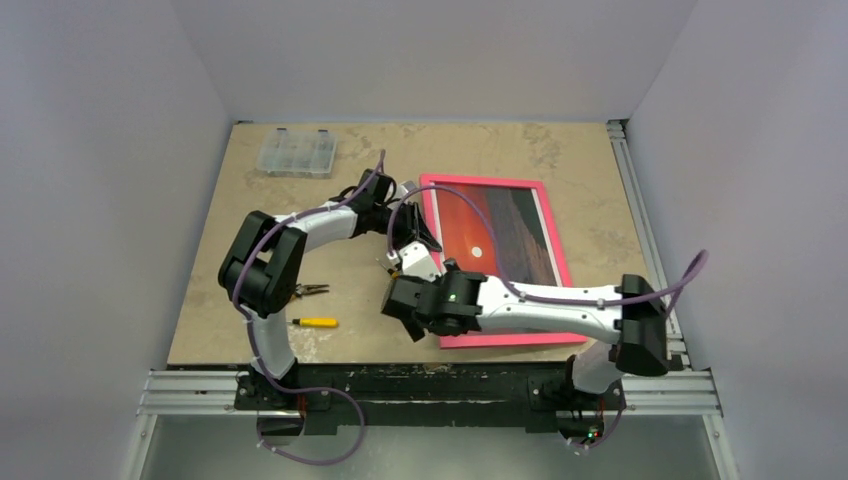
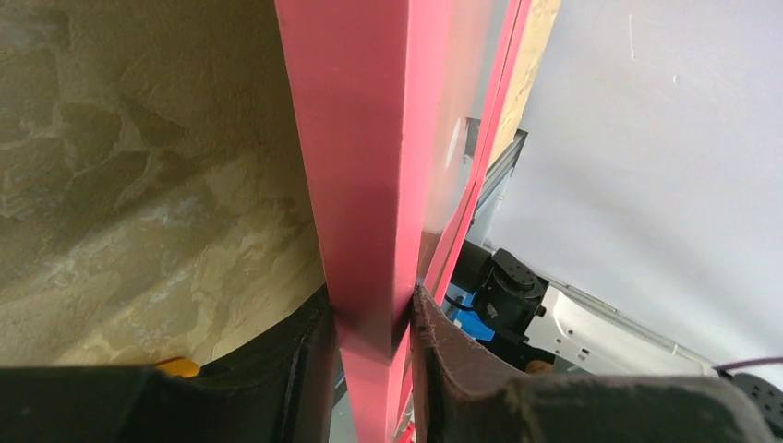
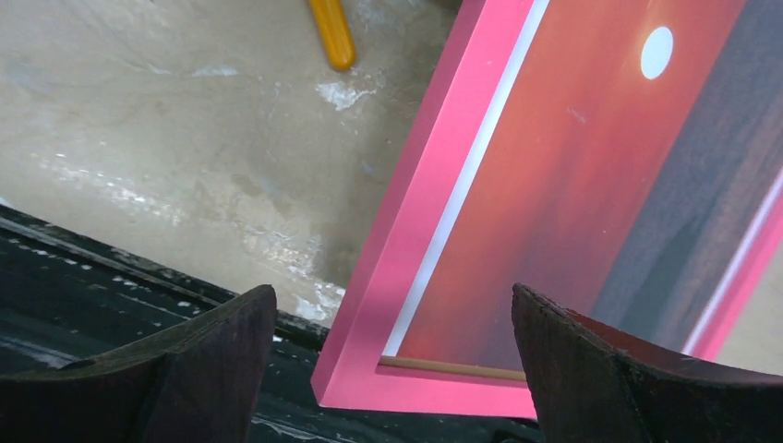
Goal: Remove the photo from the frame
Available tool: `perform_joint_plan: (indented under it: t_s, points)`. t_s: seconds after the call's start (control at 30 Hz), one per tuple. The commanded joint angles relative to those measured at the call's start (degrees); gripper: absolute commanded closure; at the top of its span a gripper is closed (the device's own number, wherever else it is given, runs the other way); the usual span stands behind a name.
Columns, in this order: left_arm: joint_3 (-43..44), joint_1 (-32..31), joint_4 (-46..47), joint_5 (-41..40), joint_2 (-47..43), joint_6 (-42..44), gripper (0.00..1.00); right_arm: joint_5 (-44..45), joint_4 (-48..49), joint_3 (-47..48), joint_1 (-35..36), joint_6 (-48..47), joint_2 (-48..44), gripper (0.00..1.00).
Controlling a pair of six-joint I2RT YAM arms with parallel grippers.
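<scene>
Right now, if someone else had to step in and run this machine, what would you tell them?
Left end effector: shut on a long side rail of the frame.
Right end effector: open, above the frame's near corner, holding nothing.
Photo: inside the frame, picture side up, on the right part of the table.
Done: frame gripped.
Left: get the photo out of the frame.
</scene>
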Motion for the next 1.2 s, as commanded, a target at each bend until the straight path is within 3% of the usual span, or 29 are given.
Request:
perform_joint_plan:
  t_s: [0.0,0.17,0.3,0.7,1.17]
  points:
    - [2.76,1.26,-0.45,2.89,-4.25,-0.96,1.0,12.09,-17.08,9.98,3.77,11.32,8.2,0.05]
    - [3.19,1.25,-2.05,2.21,-4.35,-0.75,1.0,19.12,-34.47,24.81,6.4,27.75,22.34,0.05]
    - [3.01,1.31,-1.43,3.37,-3.87,-2.08,1.0,20.42,-34.71,29.28,6.4,29.59,28.79,0.1]
    - [2.52,1.26,-0.9,3.37,-5.15,-2.29,1.0,24.93,-33.97,29.48,2.64,29.37,34.71,0.45]
    - [2.44,1.25,-1.01,3.2,-5.04,-2.27,1.0,27.86,-34.6,29.17,-1.04,29.1,37.5,0.49]
